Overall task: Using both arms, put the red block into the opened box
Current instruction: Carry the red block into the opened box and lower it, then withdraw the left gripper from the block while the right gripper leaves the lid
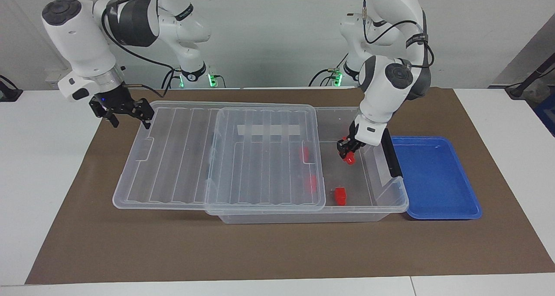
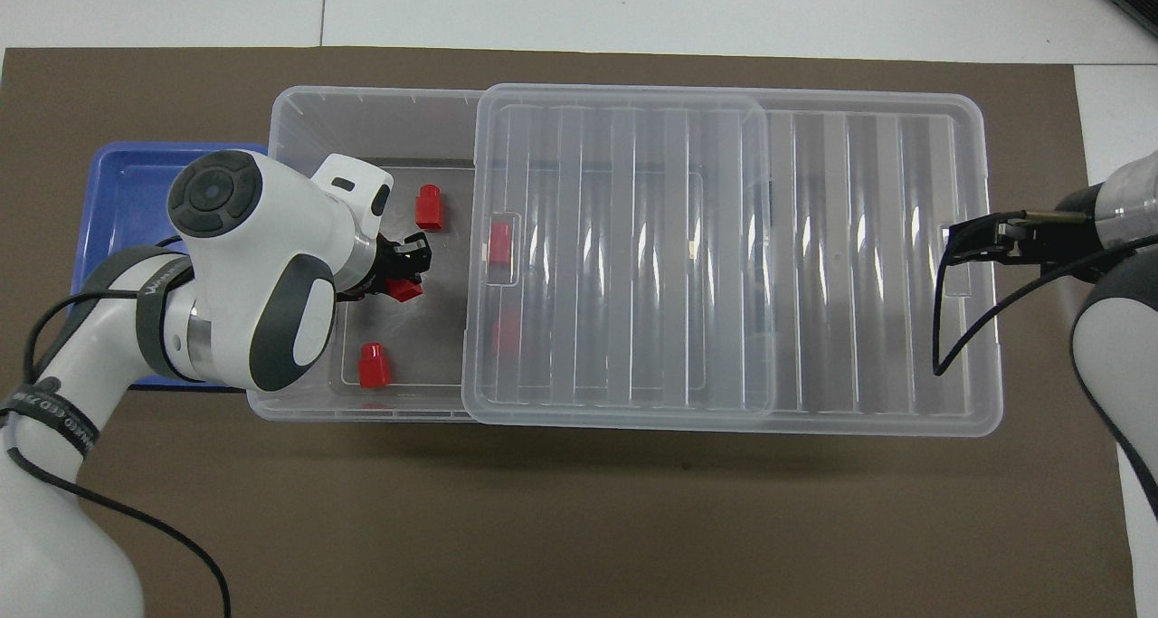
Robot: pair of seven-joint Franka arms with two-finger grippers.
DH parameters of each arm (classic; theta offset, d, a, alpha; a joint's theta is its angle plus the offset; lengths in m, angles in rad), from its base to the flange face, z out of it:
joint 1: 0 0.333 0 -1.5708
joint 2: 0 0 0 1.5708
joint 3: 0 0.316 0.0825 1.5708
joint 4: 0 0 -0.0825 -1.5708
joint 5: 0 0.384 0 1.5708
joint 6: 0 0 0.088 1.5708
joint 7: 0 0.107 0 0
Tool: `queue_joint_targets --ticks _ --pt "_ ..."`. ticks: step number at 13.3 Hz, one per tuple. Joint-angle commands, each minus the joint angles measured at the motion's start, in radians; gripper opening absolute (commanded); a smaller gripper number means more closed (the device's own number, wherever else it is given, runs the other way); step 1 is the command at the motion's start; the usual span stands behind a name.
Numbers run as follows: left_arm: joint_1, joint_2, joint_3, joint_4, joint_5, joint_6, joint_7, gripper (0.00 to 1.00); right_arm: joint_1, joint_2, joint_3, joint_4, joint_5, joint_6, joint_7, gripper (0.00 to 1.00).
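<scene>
My left gripper is shut on a red block and hangs low inside the uncovered end of the clear box. Two loose red blocks lie on the box floor there, and two more show through the ribbed lid. The lid is slid toward the right arm's end and covers most of the box. My right gripper is open at the lid's end edge and holds nothing.
A shallow blue tray lies beside the box at the left arm's end, with nothing in it. A black clip stands on the box wall next to the tray. Brown paper covers the table.
</scene>
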State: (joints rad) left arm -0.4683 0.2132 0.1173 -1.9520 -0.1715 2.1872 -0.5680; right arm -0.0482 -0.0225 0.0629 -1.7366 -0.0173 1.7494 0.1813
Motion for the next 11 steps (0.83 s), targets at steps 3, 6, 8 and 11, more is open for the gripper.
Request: queue_joint_targets --ticks 3,6,8,11 --pt "-0.041 0.043 0.012 -0.104 0.033 0.164 0.040 0.05 0.005 0.059 0.003 0.172 0.000 -0.120 0.062 1.00" --pt "-0.039 0.049 0.012 -0.105 0.033 0.172 0.042 0.06 0.007 0.059 0.003 0.190 0.000 -0.128 0.064 1.00" --pt "-0.039 0.051 0.012 -0.105 0.033 0.172 0.046 0.78 0.005 0.059 0.003 0.218 -0.004 -0.165 0.064 1.00" --pt "-0.039 0.043 0.016 -0.050 0.078 0.059 0.048 1.00 0.005 0.050 0.003 0.203 -0.009 -0.183 0.063 1.00"
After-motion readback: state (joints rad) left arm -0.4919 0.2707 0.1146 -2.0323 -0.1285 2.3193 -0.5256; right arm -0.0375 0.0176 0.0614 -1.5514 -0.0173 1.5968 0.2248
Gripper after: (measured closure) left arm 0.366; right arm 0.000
